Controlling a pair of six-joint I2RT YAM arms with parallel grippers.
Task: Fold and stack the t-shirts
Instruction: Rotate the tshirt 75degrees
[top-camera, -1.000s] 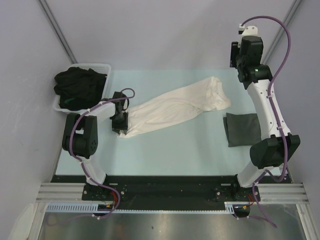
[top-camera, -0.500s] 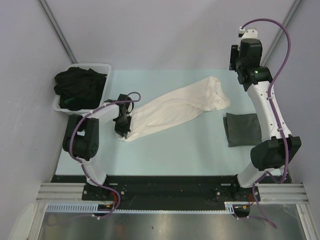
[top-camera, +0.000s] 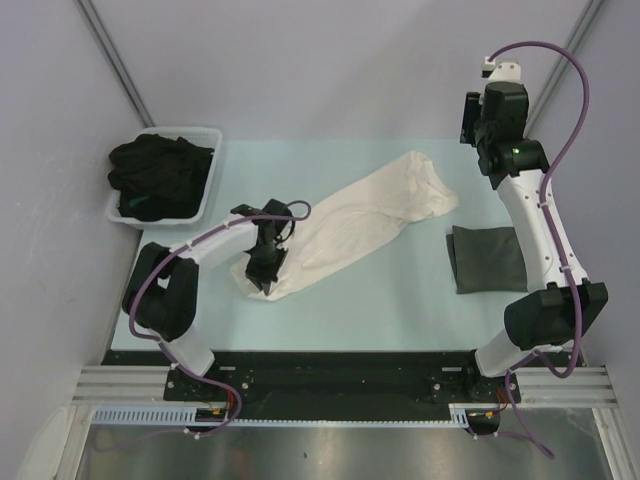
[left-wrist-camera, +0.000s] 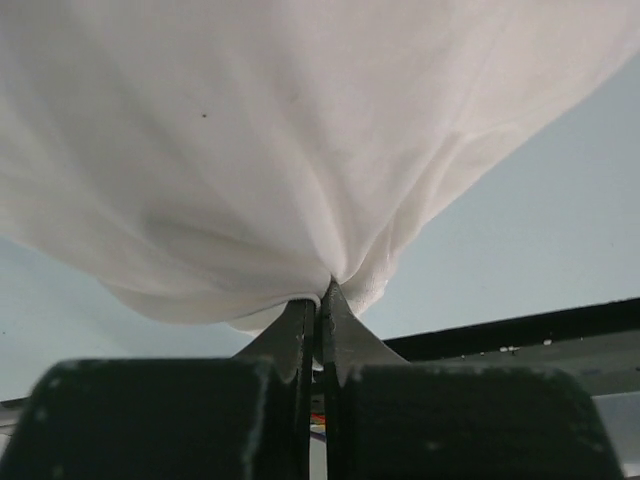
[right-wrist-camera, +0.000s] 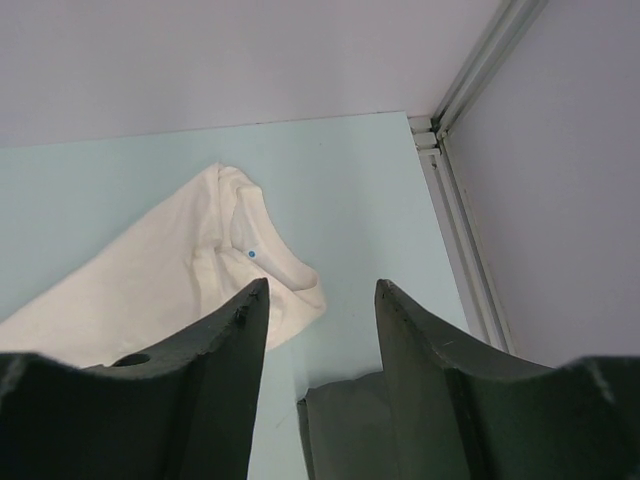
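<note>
Top external view, contents of table:

1. Cream t-shirt. Lies in the middle of the table, unfolded and bunched into a long strip. Long axis runs from 8 o'clock to 2 o'clock. The collar end points to 2 o'clock and the hem end to 8 o'clock. No print shows.
2. Dark grey t-shirt. Folded into a flat rectangle at 3 o'clock, apart from the cream one.
3. Black t-shirts. Heaped unfolded in a white tub at 10 o'clock.
4. Left tool. Clenched on the hem end of the cream t-shirt. The left wrist view shows cloth pinched between tight jaws.
5. Right tool. Released, jaws part open with nothing between them. Raised near 1 o'clock, above the collar end.

Progress, as judged: 1 shirt folded, likely the base of the stack. The cream shirt shows no fold yet. The black ones wait in the tub, so most of the work is left.
</note>
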